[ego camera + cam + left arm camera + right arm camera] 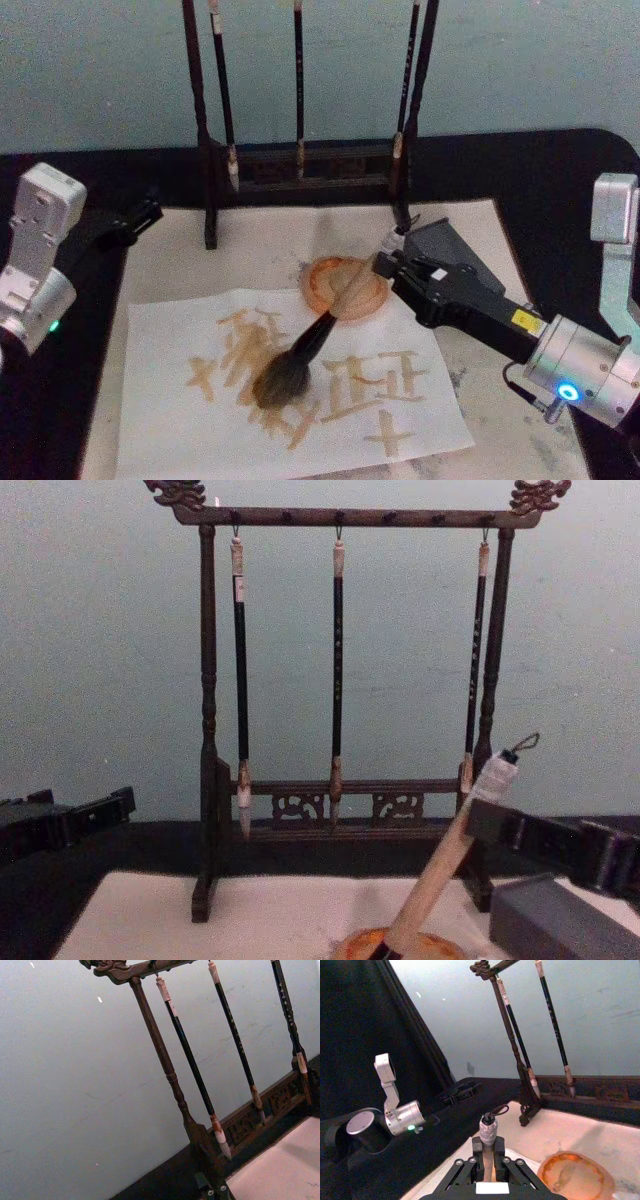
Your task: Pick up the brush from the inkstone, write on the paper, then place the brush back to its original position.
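The brush (300,358) lies tilted, its bushy bristles resting on the paper (170,420) among tan strokes. Its pale handle (438,872) slants up over the orange-brown inkstone (328,290). My right gripper (385,262) is shut on the handle near its looped end, just right of the inkstone. In the right wrist view the handle end (489,1129) sticks out between the right gripper's (488,1146) closed fingers, with the inkstone (575,1177) beside it. The chest view shows the right gripper (492,822) holding the handle above the inkstone (400,946). My left gripper (138,217) is parked at the far left.
A dark wooden rack (300,165) with three thin hanging brushes (337,670) stands behind the inkstone. A beige mat (250,245) lies under the paper on the black table (560,180). The left arm (395,1112) rests beyond the mat's left edge.
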`<state>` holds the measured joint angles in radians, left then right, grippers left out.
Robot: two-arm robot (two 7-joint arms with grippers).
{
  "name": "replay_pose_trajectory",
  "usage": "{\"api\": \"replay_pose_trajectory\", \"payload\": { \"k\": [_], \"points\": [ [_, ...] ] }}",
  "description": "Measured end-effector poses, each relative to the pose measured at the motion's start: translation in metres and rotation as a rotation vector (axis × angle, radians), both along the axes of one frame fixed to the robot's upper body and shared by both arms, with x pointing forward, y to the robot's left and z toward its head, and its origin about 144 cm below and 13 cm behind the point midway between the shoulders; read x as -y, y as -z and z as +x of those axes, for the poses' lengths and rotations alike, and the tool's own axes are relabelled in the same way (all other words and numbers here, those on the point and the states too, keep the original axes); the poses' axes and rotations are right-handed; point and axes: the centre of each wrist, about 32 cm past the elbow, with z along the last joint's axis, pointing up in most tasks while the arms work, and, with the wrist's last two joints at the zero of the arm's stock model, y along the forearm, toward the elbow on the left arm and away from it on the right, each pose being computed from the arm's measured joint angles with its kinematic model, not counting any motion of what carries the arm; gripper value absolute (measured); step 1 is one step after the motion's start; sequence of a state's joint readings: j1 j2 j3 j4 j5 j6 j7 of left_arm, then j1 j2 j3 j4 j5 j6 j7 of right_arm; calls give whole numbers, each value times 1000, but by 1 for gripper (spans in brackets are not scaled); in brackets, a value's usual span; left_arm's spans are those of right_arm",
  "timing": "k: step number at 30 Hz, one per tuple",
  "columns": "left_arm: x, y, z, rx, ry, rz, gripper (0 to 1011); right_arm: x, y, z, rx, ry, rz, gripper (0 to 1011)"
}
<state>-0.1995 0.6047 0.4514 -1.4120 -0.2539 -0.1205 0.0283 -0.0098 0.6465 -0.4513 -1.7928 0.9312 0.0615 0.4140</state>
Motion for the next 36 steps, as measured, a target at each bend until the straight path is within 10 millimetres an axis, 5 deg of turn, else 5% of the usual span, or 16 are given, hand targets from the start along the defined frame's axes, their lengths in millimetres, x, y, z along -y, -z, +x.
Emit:
{"api": "replay_pose_trajectory", "payload": {
  "k": [36],
  "points": [
    [0,0,0,0,0,0,1002,40,-12,-14,30,61,31,131]
  ]
}}
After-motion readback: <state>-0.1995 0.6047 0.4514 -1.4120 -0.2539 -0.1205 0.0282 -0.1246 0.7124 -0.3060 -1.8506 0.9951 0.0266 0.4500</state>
